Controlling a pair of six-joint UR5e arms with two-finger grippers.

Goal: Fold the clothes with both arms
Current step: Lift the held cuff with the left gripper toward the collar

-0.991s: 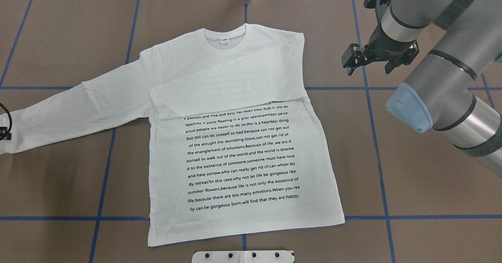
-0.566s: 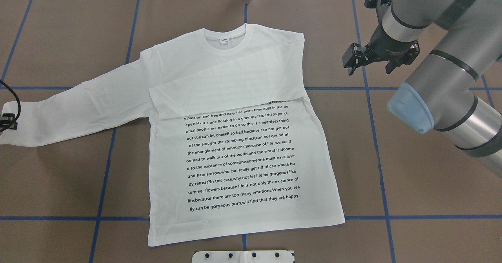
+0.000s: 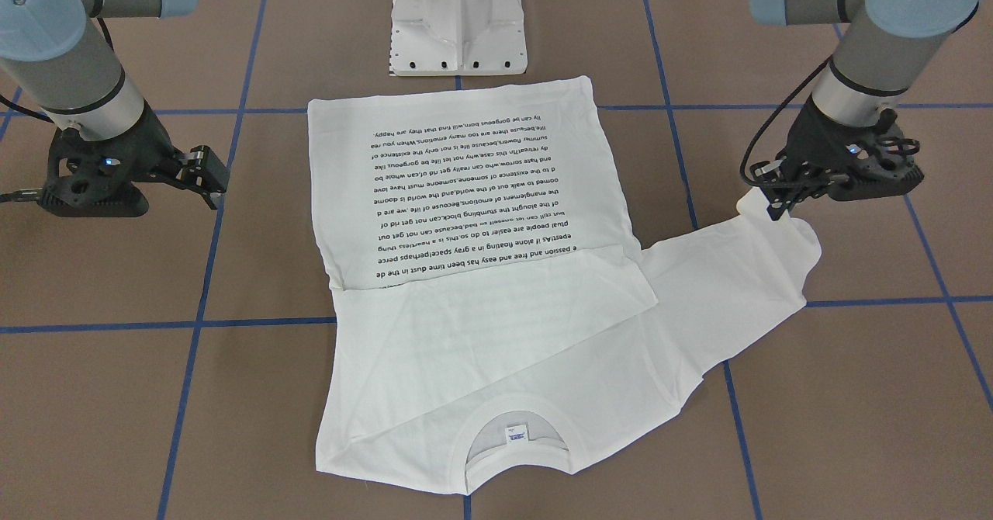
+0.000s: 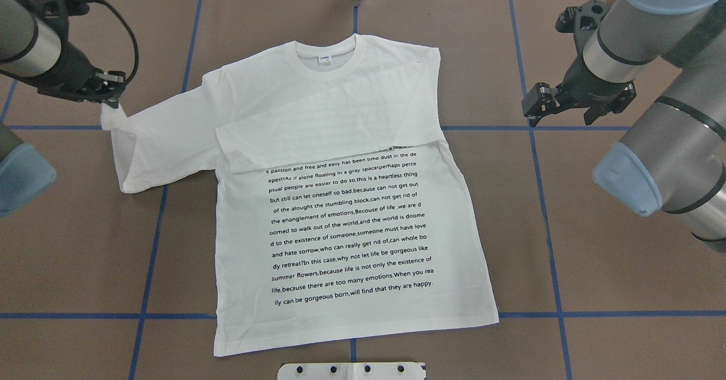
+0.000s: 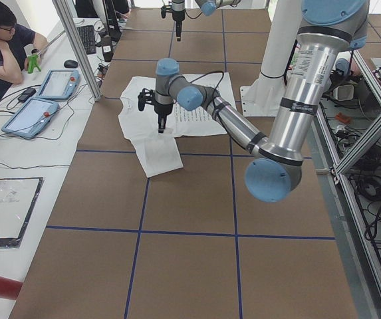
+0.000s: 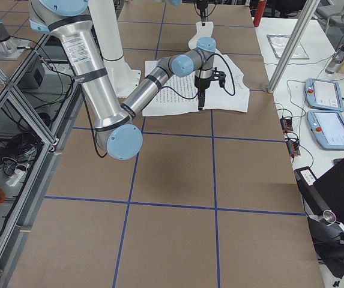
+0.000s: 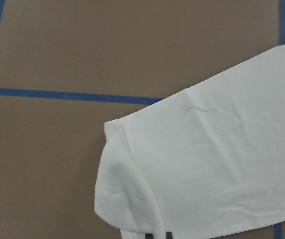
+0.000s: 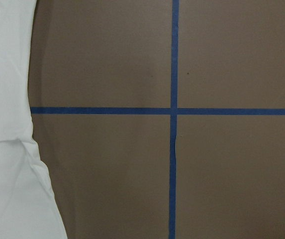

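**White long-sleeved cotton T-shirt with black printed text** (image 4: 351, 227) lies flat at the centre of the brown, blue-taped table (image 4: 595, 266), collar on the far side. The right sleeve (image 4: 329, 136) is folded across the chest. The left gripper (image 4: 109, 101) is pinched on the cuff of the left sleeve (image 4: 153, 147), lifted at far left, so the second sleeve fold appears to be in hand. The next move calls for carrying the cuff rightward over the chest, then releasing it. The right gripper (image 4: 564, 110), jaws spread and empty, hovers to the right of the shirt.
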